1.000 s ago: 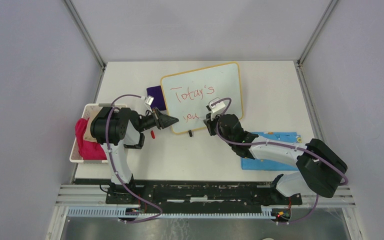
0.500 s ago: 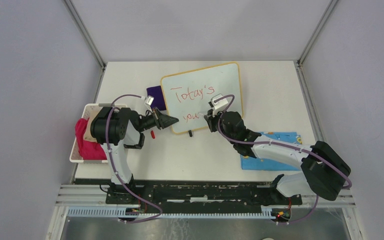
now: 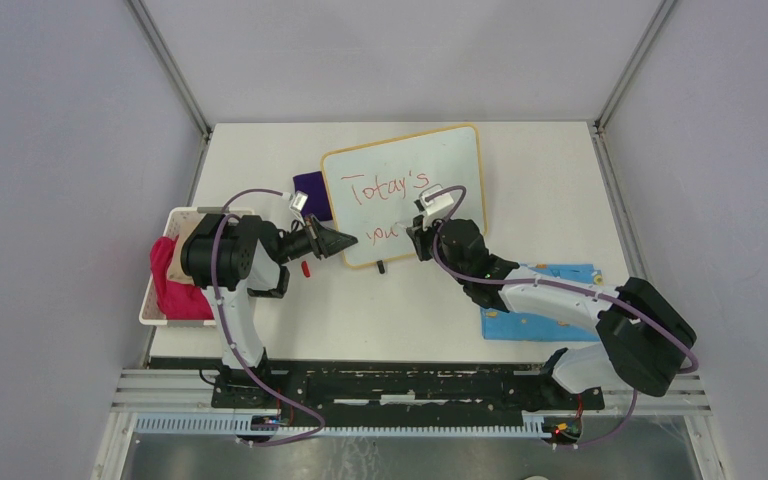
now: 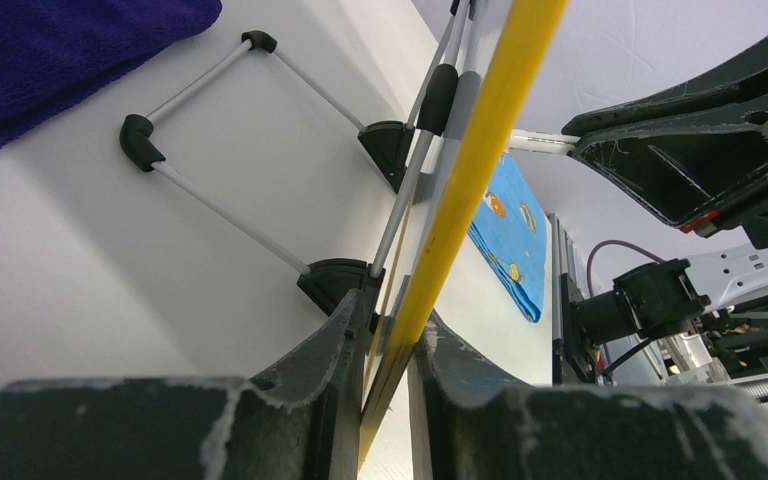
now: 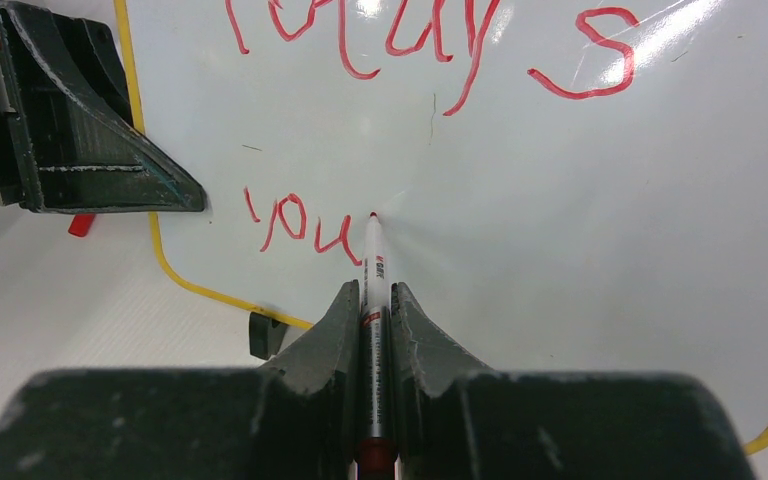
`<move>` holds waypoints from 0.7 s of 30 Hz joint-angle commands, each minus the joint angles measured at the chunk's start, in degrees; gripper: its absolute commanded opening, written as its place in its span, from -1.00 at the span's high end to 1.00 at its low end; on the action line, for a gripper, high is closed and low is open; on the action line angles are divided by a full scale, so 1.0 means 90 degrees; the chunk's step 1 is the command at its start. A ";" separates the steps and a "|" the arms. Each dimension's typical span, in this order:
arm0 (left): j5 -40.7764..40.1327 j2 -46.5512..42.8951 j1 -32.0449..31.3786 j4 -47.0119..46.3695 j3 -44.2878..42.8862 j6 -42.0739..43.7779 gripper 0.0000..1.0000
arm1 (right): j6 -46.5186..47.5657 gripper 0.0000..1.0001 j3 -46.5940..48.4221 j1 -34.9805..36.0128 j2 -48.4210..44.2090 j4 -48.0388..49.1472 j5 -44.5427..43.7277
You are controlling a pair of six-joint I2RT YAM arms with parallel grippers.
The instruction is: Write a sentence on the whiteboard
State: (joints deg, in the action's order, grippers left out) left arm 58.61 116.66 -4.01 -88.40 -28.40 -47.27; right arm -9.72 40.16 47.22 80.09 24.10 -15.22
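Close in: left pincer [image 4: 390, 335] clamped on the yellow frame edge of the whiteboard [image 4: 475, 160], seen edge-on and running up-frame. Left of it, a wire stand [image 4: 222, 212] with black corner joints lies against the white surface [image 4: 90, 290]. Purple cloth [image 4: 50, 50] top left. Blue patterned cloth [image 4: 512, 240] beyond. Dark shape upper right, probably the right pincer [image 4: 695, 150], cropped.

Yellow-framed whiteboard [image 3: 452, 160] propped tilted, far centre; red sentence [image 3: 386, 187], two lines: "Totay's you"
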 commanded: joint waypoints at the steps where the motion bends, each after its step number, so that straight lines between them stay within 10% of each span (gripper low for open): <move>1: -0.0157 0.0240 -0.0014 -0.0955 -0.0008 -0.0295 0.96 | 0.0021 1.00 0.0189 -0.0070 0.0051 0.0141 -0.0093; 21: -0.0154 0.0231 -0.0013 -0.0959 -0.0008 -0.0305 0.96 | -0.0110 1.00 -0.0540 -0.0073 -0.0220 0.0203 -0.0118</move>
State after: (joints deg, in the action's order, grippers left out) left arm 58.63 116.86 -4.01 -88.40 -28.47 -47.29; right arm -10.39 36.51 47.13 79.20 25.19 -14.83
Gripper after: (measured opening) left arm 0.261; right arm 0.170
